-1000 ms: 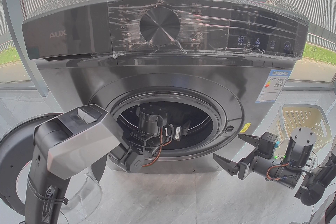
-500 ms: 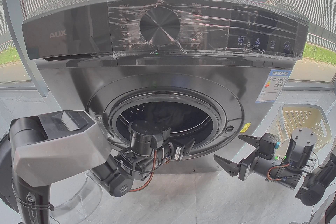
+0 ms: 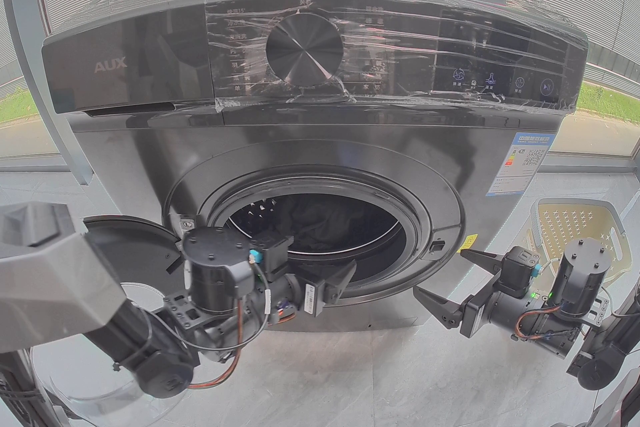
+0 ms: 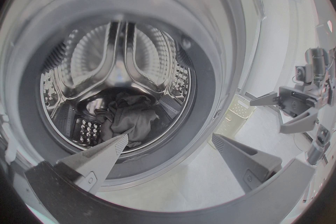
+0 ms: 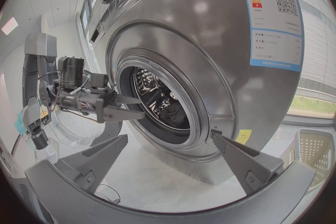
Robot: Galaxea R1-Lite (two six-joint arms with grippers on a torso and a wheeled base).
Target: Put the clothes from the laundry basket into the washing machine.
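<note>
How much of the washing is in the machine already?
Done: dark clothes lie in the drum. In hand: nothing; the left gripper and right gripper are both open and empty. Left: the basket shows no clothes, though its bottom is hidden, so maybe only the open door needs shutting.

Glossy metal washing machine (image 3: 320,135); matt dark cloth (image 4: 129,119) inside.
</note>
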